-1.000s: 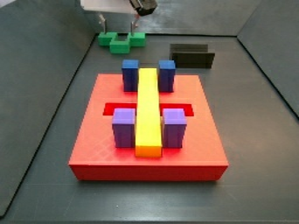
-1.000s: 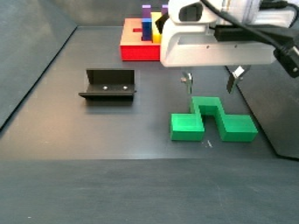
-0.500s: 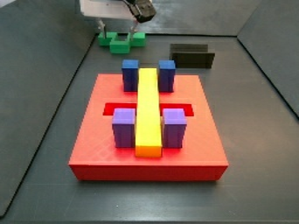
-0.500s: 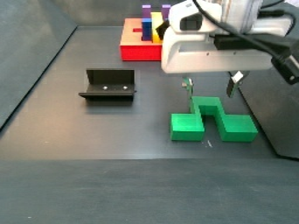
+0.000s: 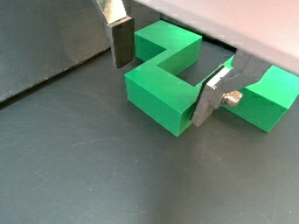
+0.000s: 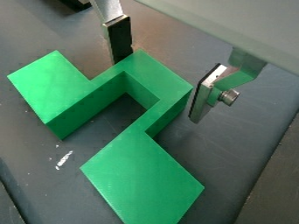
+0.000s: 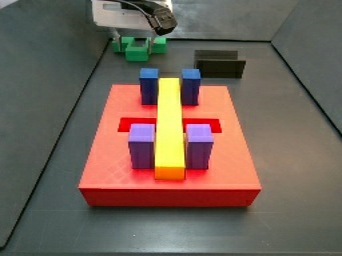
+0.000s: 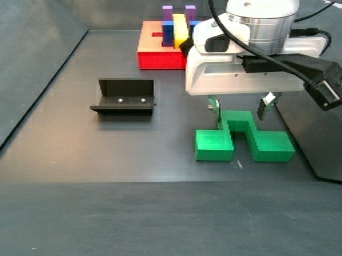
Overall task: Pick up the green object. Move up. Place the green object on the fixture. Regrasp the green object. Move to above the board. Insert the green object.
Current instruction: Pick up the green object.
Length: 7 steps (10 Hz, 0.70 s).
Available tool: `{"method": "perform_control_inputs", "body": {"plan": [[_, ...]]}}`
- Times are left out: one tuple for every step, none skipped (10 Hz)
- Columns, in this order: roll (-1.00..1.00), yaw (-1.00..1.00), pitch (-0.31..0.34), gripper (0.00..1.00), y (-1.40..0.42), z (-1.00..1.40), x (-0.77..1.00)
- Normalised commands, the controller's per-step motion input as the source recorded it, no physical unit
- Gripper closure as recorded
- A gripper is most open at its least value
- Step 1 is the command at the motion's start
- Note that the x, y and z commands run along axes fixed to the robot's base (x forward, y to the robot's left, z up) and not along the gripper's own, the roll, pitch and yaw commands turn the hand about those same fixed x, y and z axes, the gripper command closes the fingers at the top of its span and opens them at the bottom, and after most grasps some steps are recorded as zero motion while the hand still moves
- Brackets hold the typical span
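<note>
Fingers [image 5: 118,41] astride green object's [image 5: 176,74] jutting-out middle, gripper [image 8: 241,103] open, not touching

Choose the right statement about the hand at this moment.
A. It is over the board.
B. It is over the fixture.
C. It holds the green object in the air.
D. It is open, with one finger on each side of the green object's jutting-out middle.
D: in both wrist views the hand is open, its fingers on either side of the jutting-out middle of the green object, which lies on the floor.
</note>
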Motion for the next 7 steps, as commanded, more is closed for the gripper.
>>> {"method": "perform_control_inputs", "body": {"plan": [[0.0, 0.0, 0.0, 0.0, 0.05, -0.2, 0.0], [0.0, -0.07, 0.0, 0.0, 0.04, -0.22, 0.0], [0.0, -0.06, 0.0, 0.0, 0.03, -0.16, 0.0], [-0.06, -0.04, 0.0, 0.0, 0.01, -0.07, 0.0], [-0.14, -0.01, -0.05, 0.0, 0.04, -0.05, 0.0], [-0.13, 0.0, -0.047, 0.0, 0.02, -0.04, 0.0], [-0.15, -0.02, -0.064, 0.0, 0.08, -0.11, 0.0]]}}
